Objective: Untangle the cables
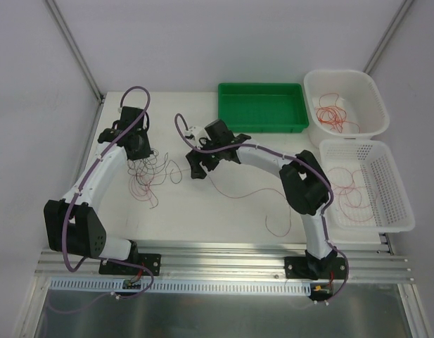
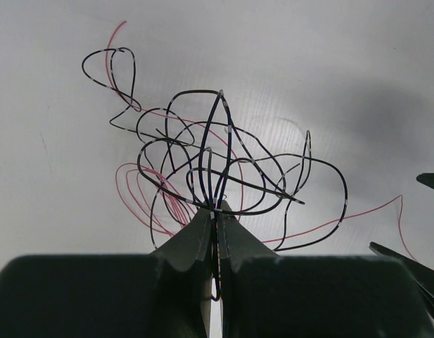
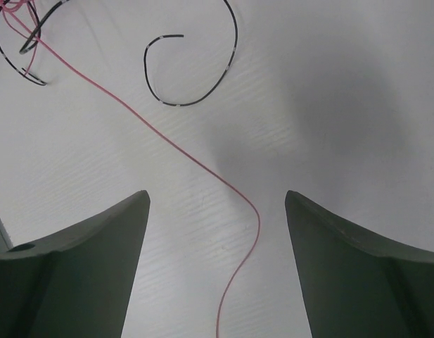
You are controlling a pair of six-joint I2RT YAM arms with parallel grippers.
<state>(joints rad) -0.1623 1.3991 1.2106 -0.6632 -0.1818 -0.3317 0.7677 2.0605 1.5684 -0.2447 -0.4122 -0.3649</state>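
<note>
Pinching black strands of the tangled cables (image 2: 211, 156), left hand (image 2: 215, 211) clenched tight, right hand (image 3: 217, 197) spread open above 1 red cable (image 3: 167, 141) lying on the tabletop (image 3: 343, 105).

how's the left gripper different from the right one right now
The left gripper is shut, pinching dark cables from the tangle; the right gripper is open and holds nothing. The left gripper sits right at the knotted bunch, while the right gripper only has a single loose red cable running between its fingers. Both have dark fingers but only the right one is low over the white table.
</note>
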